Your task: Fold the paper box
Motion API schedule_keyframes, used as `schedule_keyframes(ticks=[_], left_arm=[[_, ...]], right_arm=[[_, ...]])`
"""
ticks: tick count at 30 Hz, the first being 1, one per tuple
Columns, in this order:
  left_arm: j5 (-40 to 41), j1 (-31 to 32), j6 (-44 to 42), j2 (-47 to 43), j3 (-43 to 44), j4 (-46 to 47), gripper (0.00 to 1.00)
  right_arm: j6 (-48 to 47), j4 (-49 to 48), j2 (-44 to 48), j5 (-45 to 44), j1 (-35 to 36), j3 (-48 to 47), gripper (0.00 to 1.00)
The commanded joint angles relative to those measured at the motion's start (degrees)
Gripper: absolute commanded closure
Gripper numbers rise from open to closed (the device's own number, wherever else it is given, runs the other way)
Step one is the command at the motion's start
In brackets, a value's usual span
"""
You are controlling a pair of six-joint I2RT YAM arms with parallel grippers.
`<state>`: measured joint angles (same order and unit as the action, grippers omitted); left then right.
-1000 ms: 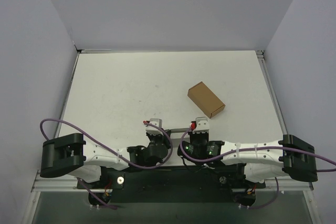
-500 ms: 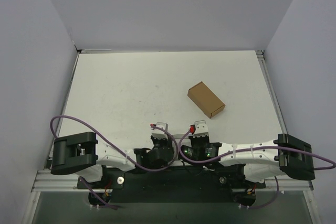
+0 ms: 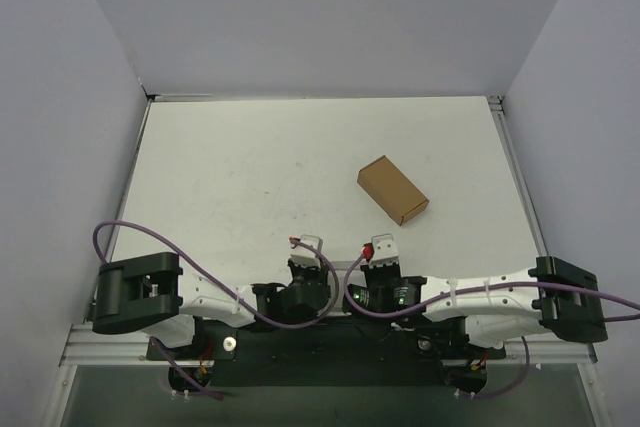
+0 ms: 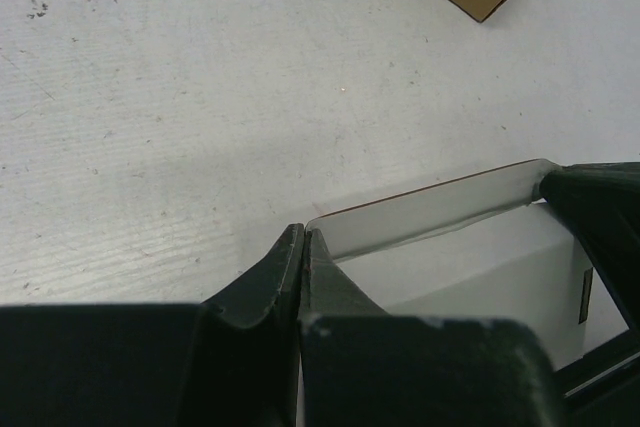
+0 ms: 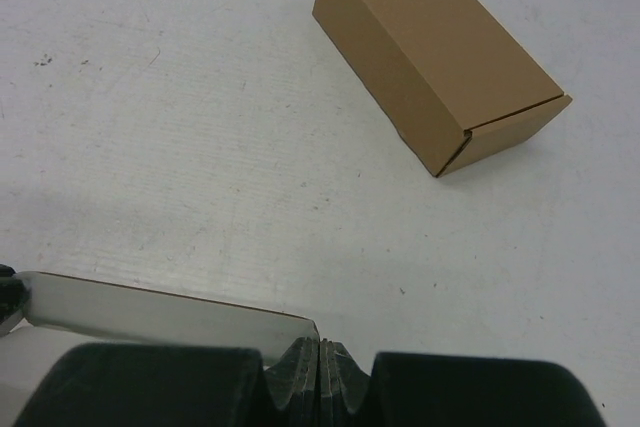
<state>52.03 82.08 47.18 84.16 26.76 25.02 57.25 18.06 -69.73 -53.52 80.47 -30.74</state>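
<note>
Two pincers closed | left gripper [image 4: 301,247] and right gripper [image 5: 318,349] each pinch one end of paper box [image 4: 430,209], likely to steady it for creasing | brown box [image 5: 430,57] well apart

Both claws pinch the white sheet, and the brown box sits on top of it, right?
No: the box lies on the table, apart from the sheet, as the right wrist view shows. The left gripper and right gripper do pinch the sheet.
</note>
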Motion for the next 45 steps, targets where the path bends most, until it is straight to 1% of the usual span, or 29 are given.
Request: schedule_keyframes(ticks=[1,5,9,15,16,17,18,20,21,24,26,27,30,31,32,34,36,39,42,45], left_arm=[[-12.03,2.29,-3.14,1.89,-0.83,0.91,1.0],[-13.0,2.73,-3.94,1.27,-2.59,3.11,1.0],[-13.71,3.17,-4.2,1.53,-2.86,3.46,1.0],[-13.19,3.35,-3.94,1.45,-2.51,3.73,1.0],[-13.01,3.35,-3.5,0.66,-2.51,2.42,1.0],[-12.75,3.26,-3.41,0.13,-2.42,1.97,1.0],[-12.22,3.26,-3.32,-0.31,-2.51,1.53,1.0],[-11.95,3.17,-3.58,-1.71,-2.94,1.26,1.0],[-12.13,3.08,-4.89,-2.15,-3.21,1.53,1.0],[-12.48,2.99,-8.05,-4.26,-3.3,1.88,1.0],[-13.09,2.73,-9.82,-6.02,-3.56,2.49,1.0],[-13.53,2.47,-12.09,-7.24,-4.17,3.71,1.0],[-13.97,1.33,-15.7,-10.23,-5.49,4.07,1.0],[-14.32,0.98,-16.58,-10.94,-5.84,4.42,1.0],[-15.46,0.54,-18.42,-11.73,-6.28,4.86,1.0],[-17.13,-1.04,-20.19,-13.67,-7.16,5.75,1.0],[-19.33,-2.27,-22.03,-15.33,-7.51,5.57,1.0],[-22.49,-5.17,-24.15,-17.35,-8.13,5.31,1.0],[-25.39,-8.69,-27.04,-19.72,-8.57,5.31,1.0],[-28.64,-12.2,-31.61,-22.1,-7.78,4.43,1.0]], right_arm=[[5.5,-2.52,2.14,1.4,3.38,-1.86,1.0],[9.27,1.96,2.06,1.13,5.93,-2.22,1.0],[11.55,3.38,1.53,2.27,7.07,-1.78,1.0],[11.57,4.52,2.06,1.66,7.51,-2.3,1.0],[11.39,4.78,2.23,1.57,7.51,-2.39,0.95],[11.39,5.13,2.67,1.4,7.51,-2.48,0.88],[11.39,5.4,2.85,1.31,7.43,-2.65,0.72],[10.43,6.1,4.42,0.96,7.25,-3.18,0.59],[9.73,6.28,5.13,0.96,6.9,-3.53,0.5],[5.16,6.37,8.12,2.36,5.41,-5.2,0.37],[1.22,6.37,9.96,5.34,3.3,-6.34,0.32],[-0.02,6.46,10.66,6.48,2.42,-6.61,0.3],[-4.42,4.18,14.09,12.27,-1.7,-4.6,0.28],[-5.13,2.26,15.67,14.12,-4.33,-3.89,0.28],[-6.44,1.28,16.29,17.71,-5.74,-2.93,0.27],[-7.5,-1.96,17.43,20.28,-7.33,-0.64,0.28],[-9.16,-3.64,17.35,23.62,-8.83,0.32,0.3],[-11.19,-7.68,15.51,28.19,-10.33,0.42,0.32],[-13.13,-9.53,13.75,32.06,-12.52,0.16,0.36],[-14.71,-10.07,13.4,33.47,-14.54,-0.72,0.37]])
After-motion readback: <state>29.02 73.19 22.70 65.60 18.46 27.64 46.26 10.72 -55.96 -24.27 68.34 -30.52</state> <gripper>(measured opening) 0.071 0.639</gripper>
